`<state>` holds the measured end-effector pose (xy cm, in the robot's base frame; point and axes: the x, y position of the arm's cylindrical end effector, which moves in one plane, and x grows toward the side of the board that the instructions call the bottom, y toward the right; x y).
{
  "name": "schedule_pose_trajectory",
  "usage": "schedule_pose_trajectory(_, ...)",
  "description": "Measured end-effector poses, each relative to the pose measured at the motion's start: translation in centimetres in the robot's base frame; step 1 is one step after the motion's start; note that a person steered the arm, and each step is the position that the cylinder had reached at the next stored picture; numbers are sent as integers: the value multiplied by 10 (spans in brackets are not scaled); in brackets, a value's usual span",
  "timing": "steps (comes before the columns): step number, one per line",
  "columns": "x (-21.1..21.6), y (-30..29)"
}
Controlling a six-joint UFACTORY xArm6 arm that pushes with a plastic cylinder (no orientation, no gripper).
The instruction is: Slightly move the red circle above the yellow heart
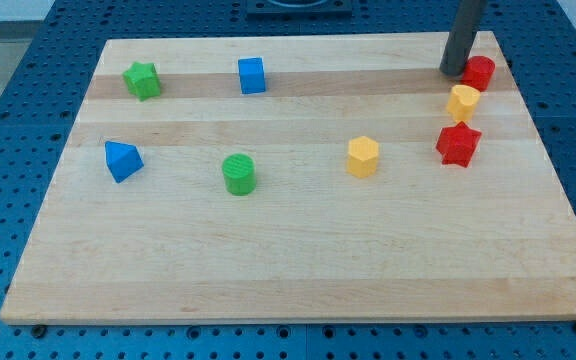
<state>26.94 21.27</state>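
The red circle [480,72] sits near the board's top right corner. The yellow heart [462,102] lies just below it and a little to its left, almost touching it. My tip [453,71] rests on the board right beside the red circle's left side, close to it or touching it. The dark rod rises from there out of the view's top.
A red star [458,144] lies below the yellow heart. A yellow hexagon [363,157], green cylinder [238,173] and blue triangle [122,160] sit across the middle. A blue cube [252,75] and green star [142,80] are at top left. The board's right edge [528,110] is near.
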Motion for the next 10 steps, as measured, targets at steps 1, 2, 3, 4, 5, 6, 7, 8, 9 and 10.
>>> schedule_pose_trajectory(1,-45,0)
schedule_pose_trajectory(2,-57,12)
schedule_pose_trajectory(3,-60,68)
schedule_pose_trajectory(4,-60,87)
schedule_pose_trajectory(5,-57,87)
schedule_pose_trajectory(6,8,87)
schedule_pose_trajectory(7,16,87)
schedule_pose_trajectory(8,23,87)
schedule_pose_trajectory(9,19,82)
schedule_pose_trajectory(10,16,70)
